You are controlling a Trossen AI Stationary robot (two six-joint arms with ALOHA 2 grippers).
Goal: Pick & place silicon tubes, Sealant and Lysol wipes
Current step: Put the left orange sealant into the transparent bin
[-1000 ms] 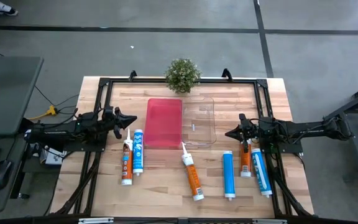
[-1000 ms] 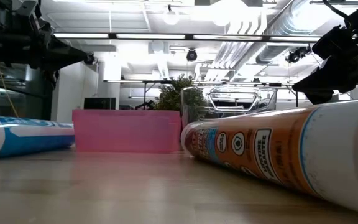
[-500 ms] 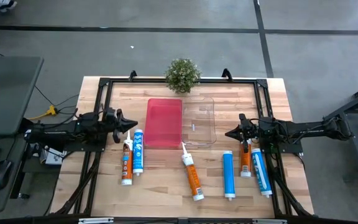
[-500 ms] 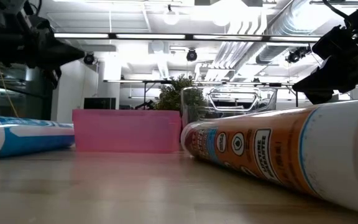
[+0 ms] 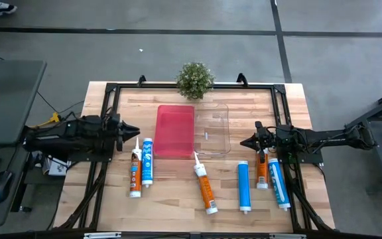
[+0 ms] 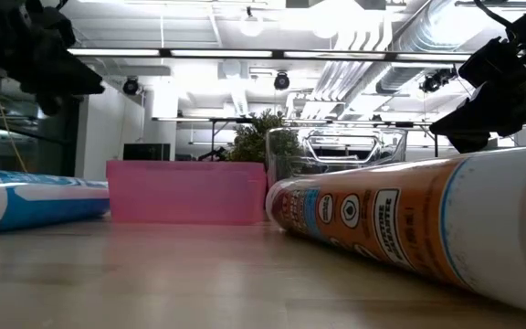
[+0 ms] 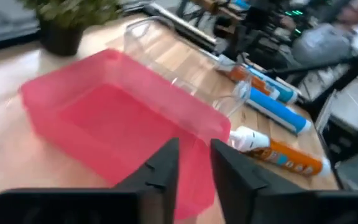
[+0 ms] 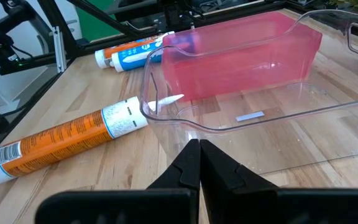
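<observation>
On the wooden tabletop [image 5: 178, 192], the slightly parted left hand [image 5: 132, 129] hovers just behind two tubes [image 5: 141, 164] lying lengthwise; right hand [image 5: 245, 142] closed.

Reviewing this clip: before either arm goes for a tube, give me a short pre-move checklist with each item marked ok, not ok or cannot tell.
1. Left gripper empty, fingers slightly apart: ok.
2. Right gripper empty, fingers closed together: not ok for a pick, must open first.
3. Pink bin empty and uncovered: ok.
4. Clear bin empty, beside the pink bin: ok.
5. Tubes lying flat and separate enough to grasp: orange tube and blue tube lie alone, ok; the left pair and the right pair lie side by side, cannot tell if touching.
6. Lysol wipes on the table: not ok, none visible.
</observation>
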